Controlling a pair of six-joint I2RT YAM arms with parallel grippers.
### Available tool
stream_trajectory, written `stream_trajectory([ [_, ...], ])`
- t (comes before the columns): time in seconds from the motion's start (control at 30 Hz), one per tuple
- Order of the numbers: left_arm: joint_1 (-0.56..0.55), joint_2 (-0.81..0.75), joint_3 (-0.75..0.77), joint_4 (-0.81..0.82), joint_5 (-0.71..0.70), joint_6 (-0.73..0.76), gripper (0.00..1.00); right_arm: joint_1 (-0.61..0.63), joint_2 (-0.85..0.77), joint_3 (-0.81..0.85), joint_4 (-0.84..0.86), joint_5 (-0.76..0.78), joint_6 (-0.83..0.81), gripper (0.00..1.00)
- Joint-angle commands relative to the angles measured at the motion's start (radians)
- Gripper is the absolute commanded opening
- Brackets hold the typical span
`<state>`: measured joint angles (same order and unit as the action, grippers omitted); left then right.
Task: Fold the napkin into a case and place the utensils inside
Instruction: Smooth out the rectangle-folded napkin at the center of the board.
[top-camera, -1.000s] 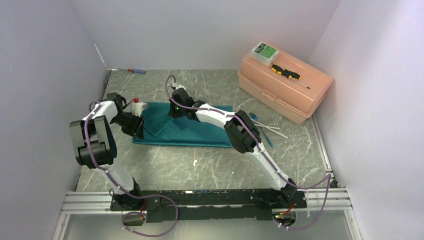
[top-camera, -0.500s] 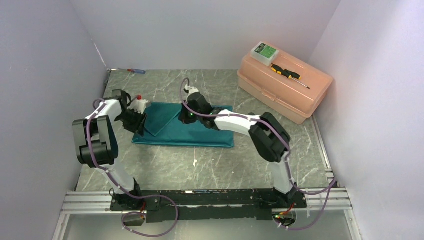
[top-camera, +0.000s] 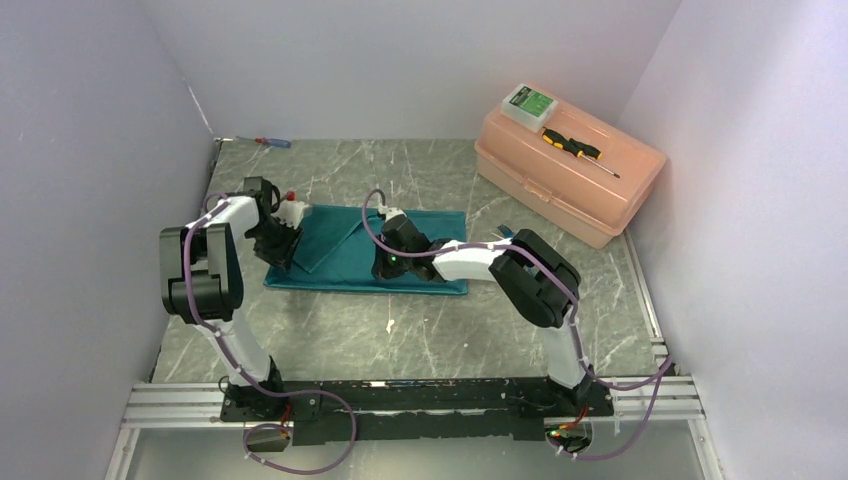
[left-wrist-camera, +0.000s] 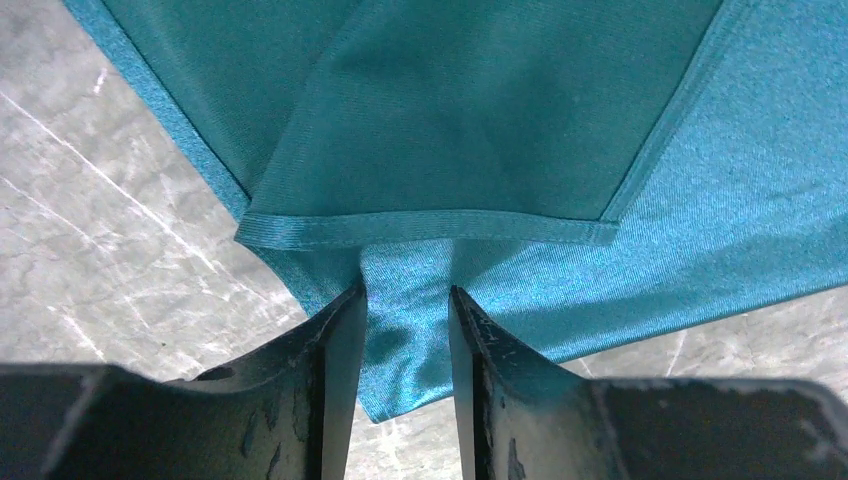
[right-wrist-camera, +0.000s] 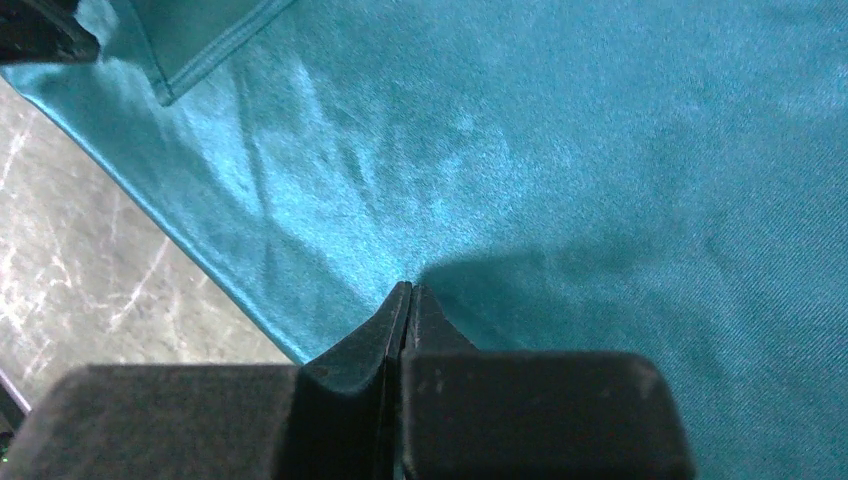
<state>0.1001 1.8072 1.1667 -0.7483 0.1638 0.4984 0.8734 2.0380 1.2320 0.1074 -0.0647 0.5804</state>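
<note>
left wrist: parted left gripper (left-wrist-camera: 408, 300) over napkin (left-wrist-camera: 500, 130)

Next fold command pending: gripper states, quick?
Left gripper: open, fingers astride the napkin edge.
Right gripper: closed, over the napkin, nothing visibly held.

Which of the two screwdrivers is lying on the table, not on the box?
The red-and-blue screwdriver, at the far left corner of the table. The yellow-and-black screwdriver lies on the lid of the peach box.

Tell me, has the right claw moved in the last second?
Yes. The right claw slid from the far edge of the cloth toward its near edge.
</note>
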Motion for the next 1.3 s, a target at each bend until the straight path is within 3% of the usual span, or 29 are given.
stream_trajectory([
  [0.0,-0.016,0.035,0.058,0.038,-0.046,-0.054,0.42,0.005,0.003,-0.021,0.032,-0.001,0.006,0.0],
  [0.5,-0.063,0.064,0.092,0.098,-0.068,-0.157,0.44,0.005,0.046,-0.07,0.047,0.008,0.001,0.0],
  [0.77,-0.053,0.079,0.157,0.125,-0.137,-0.251,0.43,0.006,0.051,-0.09,0.06,0.008,0.005,0.0],
  [1.0,-0.038,0.07,0.253,0.129,-0.11,-0.355,0.44,0.005,0.053,-0.106,0.072,0.006,0.007,0.0],
  [1.27,-0.019,0.096,0.322,0.119,-0.09,-0.374,0.44,0.005,0.05,-0.115,0.08,0.003,0.005,0.0],
])
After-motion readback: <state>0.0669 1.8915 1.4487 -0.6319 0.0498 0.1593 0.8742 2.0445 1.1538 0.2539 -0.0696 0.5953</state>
